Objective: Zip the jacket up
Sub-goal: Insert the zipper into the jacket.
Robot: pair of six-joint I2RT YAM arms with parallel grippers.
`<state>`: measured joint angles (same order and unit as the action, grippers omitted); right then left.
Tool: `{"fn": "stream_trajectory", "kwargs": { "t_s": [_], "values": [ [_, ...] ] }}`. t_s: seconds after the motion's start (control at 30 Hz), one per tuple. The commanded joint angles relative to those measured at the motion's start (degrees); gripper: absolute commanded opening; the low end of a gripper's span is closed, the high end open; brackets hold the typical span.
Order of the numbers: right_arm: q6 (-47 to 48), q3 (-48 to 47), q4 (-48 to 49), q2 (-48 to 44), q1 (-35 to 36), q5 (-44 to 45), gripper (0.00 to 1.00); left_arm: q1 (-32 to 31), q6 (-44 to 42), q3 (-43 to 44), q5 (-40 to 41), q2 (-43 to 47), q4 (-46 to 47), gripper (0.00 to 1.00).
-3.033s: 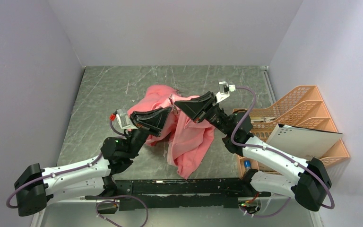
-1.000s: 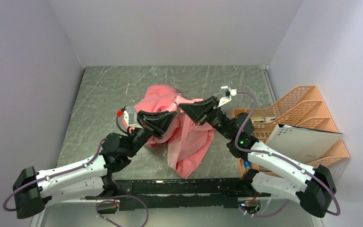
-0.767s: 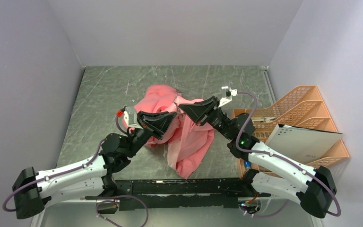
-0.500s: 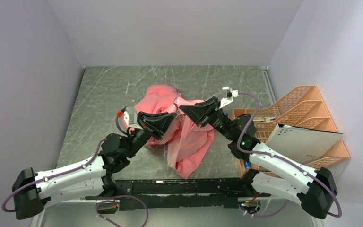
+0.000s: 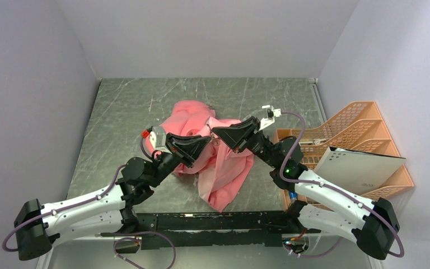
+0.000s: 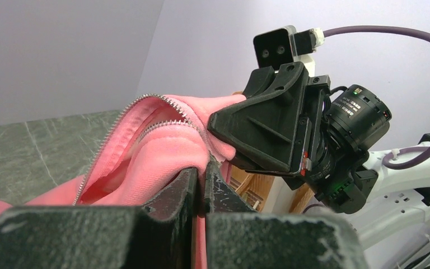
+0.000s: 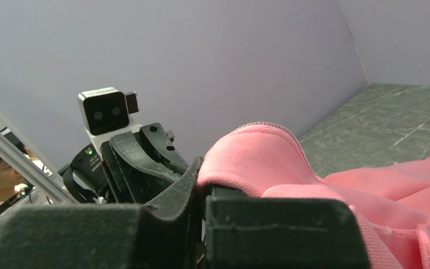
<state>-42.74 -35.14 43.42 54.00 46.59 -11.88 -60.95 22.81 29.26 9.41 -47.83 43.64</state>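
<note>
Pink jacket (image 5: 227,168) is hanging unzipped, zipper (image 6: 137,102) gaping, left gripper (image 5: 205,140) and right gripper (image 5: 214,133) jaws both clamping its edge.

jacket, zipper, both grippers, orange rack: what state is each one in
jacket: crumpled, partly lifted, unzipped
zipper: open, the two rows of teeth apart
left gripper: shut on the jacket's edge
right gripper: shut on the jacket's edge
orange rack: upright, holding a white folder
</note>
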Motion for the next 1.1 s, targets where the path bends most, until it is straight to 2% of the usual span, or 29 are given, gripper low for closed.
{"fn": "stream_trajectory", "kwargs": {
  "t_s": [0.0,0.3,0.67,0.9,1.07],
  "values": [
    [2.95,0.08,4.47,-1.35,-0.18,0.68,0.00,-0.66,3.41,0.14,-6.86,0.24,-3.58,0.05],
    [3.87,2.36,1.75,-2.92,-0.16,-0.72,0.00,-0.74,6.66,-1.25,-9.54,1.01,-10.90,0.05],
    [2.96,8.75,-9.22,-8.06,-0.18,1.82,0.00,-0.82,8.66,-5.35,-11.26,2.75,-20.61,0.05],
    [2.50,13.05,-18.29,-11.41,-0.18,4.92,0.00,-2.06,9.75,-10.99,-13.09,1.37,-21.22,0.05],
    [0.59,14.66,-24.03,-13.30,-0.14,7.34,0.00,-5.75,10.85,-12.91,-12.84,-2.72,-19.83,0.05]
  ]
}}
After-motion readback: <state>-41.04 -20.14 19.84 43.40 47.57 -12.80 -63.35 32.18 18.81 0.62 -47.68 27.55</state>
